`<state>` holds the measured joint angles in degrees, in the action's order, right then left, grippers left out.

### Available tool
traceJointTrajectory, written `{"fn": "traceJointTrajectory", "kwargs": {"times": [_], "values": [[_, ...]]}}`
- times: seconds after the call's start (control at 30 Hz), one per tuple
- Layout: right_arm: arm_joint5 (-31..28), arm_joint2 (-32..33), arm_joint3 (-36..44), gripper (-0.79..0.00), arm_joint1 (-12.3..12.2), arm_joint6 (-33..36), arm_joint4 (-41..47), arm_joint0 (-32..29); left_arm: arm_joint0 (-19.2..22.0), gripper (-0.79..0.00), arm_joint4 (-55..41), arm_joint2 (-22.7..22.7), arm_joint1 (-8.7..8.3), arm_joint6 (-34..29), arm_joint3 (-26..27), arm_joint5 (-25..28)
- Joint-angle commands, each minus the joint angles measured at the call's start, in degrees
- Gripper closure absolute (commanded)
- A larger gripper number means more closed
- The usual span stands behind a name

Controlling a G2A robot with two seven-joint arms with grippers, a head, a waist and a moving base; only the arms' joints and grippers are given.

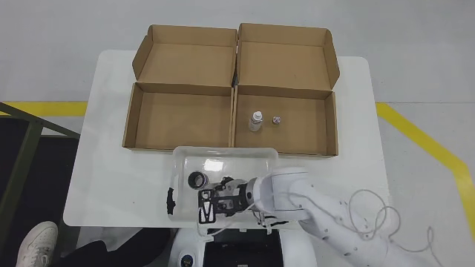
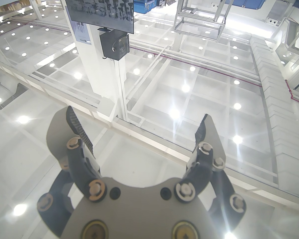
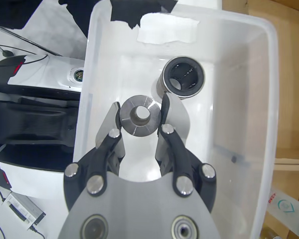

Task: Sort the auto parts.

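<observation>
A clear plastic bin (image 3: 271,75) holds two metal parts. My right gripper (image 3: 140,111) reaches down into it and is shut on a short steel bushing (image 3: 149,125) with a centre hole, one finger against each side. Just beyond one fingertip a black-ended linear bearing (image 3: 181,77) lies on the bin floor. From above, the bin (image 1: 223,150) sits at the table's near edge with the bearing (image 1: 198,180) and the right gripper (image 1: 211,202) inside it. My left gripper (image 2: 138,112) points up at the ceiling, open and holding nothing.
Two open cardboard boxes stand side by side behind the bin. The left box (image 1: 178,139) holds nothing. The right box (image 1: 297,144) holds a small white bottle (image 1: 255,122) and a small metal part (image 1: 276,119). Bare white table (image 1: 104,178) lies left of the bin.
</observation>
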<state>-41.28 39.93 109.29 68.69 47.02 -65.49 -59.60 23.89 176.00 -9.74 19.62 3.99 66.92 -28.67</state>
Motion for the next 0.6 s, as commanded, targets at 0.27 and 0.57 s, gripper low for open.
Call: {"fn": "traceJointTrajectory", "kwargs": {"times": [0.27,0.57], "values": [[0.18,8.73,7.26,0.0,-2.08,-8.8,0.54,-5.07,0.0,-0.785,0.0,0.0,0.0,0.0,0.0,0.0],[-1.05,13.68,8.42,0.0,-2.61,-21.01,4.98,-6.76,0.0,-0.785,0.0,0.0,0.0,0.0,0.0,0.0]]}}
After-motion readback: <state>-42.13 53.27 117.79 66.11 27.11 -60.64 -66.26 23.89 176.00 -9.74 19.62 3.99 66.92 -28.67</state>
